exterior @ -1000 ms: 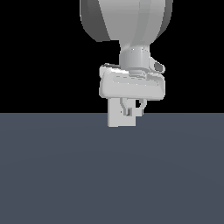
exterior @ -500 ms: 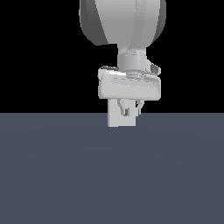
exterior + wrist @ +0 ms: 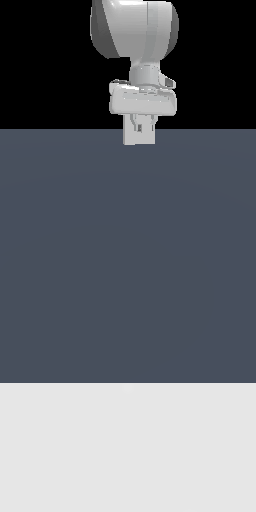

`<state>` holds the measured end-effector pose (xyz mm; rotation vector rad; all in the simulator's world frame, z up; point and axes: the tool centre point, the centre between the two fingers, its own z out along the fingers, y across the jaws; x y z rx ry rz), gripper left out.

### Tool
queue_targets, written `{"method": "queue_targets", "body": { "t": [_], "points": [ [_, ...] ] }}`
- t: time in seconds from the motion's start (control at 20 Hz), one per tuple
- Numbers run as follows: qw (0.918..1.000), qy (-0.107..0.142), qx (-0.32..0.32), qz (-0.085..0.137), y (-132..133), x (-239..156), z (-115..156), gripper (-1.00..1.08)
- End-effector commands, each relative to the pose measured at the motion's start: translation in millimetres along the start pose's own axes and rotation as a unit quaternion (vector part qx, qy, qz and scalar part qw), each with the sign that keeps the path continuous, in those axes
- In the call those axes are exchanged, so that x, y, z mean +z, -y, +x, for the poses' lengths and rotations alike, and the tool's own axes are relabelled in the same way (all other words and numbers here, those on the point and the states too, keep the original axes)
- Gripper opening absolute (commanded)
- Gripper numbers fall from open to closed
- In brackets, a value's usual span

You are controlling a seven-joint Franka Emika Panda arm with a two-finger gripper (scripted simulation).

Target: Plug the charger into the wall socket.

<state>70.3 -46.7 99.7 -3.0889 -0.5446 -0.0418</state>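
In the exterior view my gripper hangs fingers-down from the white hand. The fingers stand close together with a small pale piece between them, which I take to be the charger; its prongs do not show. The wall socket, a flat white square plate, stands upright on the dark floor right at the fingers, which show in front of it. Its holes are hidden. In the wrist view a plain white surface fills half the picture; I cannot tell whether it is the plate or the charger.
The dark grey floor spreads all around the plate. The background above it is black. The arm's bulky white link hangs over the hand. The wrist view shows floor beyond the white surface.
The hand has shifted a little towards the exterior view's left and slightly down. The fingers now sit nearer the middle of the white plate. The plate has not moved.
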Motion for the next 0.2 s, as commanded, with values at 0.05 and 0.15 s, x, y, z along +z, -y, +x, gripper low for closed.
{"method": "queue_targets", "body": {
  "t": [0.05,0.15],
  "points": [
    [1.0,0.0,0.0,0.0,-0.5,-0.1,4.5,-1.0],
    [1.0,0.0,0.0,0.0,-0.6,-0.1,5.1,-1.0]
  ]
}}
